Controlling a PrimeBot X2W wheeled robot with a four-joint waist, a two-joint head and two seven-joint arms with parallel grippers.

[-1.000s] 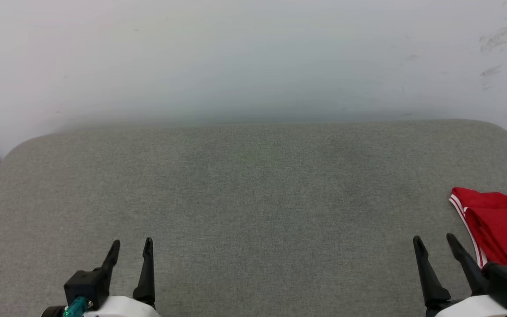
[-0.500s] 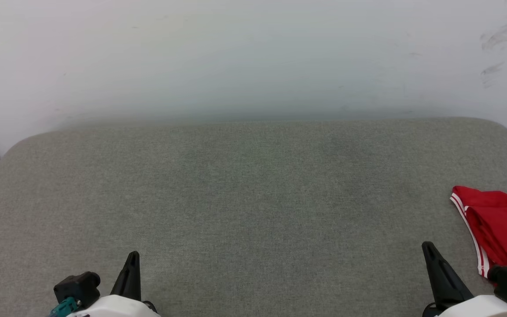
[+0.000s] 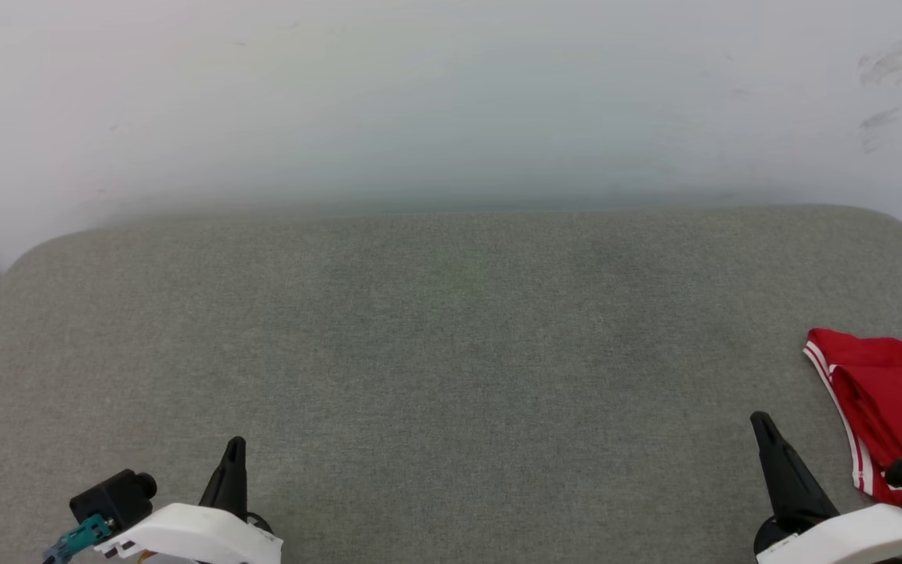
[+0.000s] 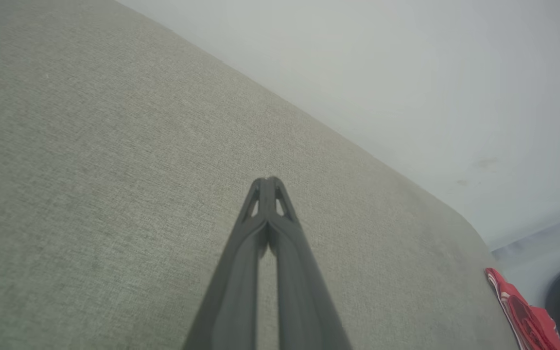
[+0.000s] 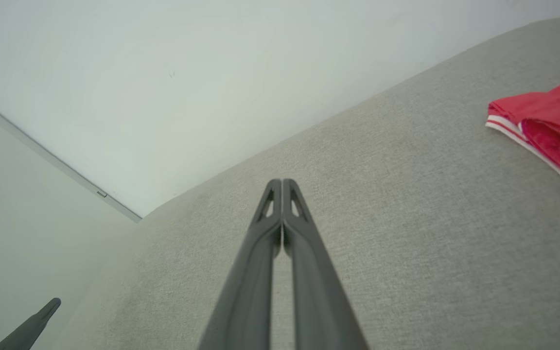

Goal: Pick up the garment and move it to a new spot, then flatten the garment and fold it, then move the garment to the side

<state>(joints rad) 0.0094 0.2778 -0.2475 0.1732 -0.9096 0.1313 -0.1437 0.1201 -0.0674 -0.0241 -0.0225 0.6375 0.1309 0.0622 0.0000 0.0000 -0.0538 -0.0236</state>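
The left pincer [image 4: 267, 181] is hanging low over the grey upholstered cushion [image 3: 451, 329], its two dark fingers pressed tip to tip with nothing between them. The right pincer [image 5: 281, 181] is doing the same on the other side: its fingers are meeting at the tips and gripping nothing. From the head view, both are pointing away from the robot toward the pale wall [image 3: 451, 94], the left pincer [image 3: 233, 450] low at one corner and the right pincer [image 3: 764, 427] low at the other, well apart from each other.

The red garment [image 3: 897, 407] is lying on the cushion just beside the right pincer, off to its right and slightly ahead of its fingertips. It is sitting bunched in soft folds, with its red-and-white striped trim running along the edge that faces the pincer. In the right wrist view the garment [image 5: 552, 116] is showing clear of the fingers, cloth and tips not touching. For the left pincer, the garment [image 4: 523, 316] is lying far off to the right, near the cushion's rounded corner.

Faint grey scuff marks [image 3: 885, 66] are showing on the wall beyond and above the right pincer.
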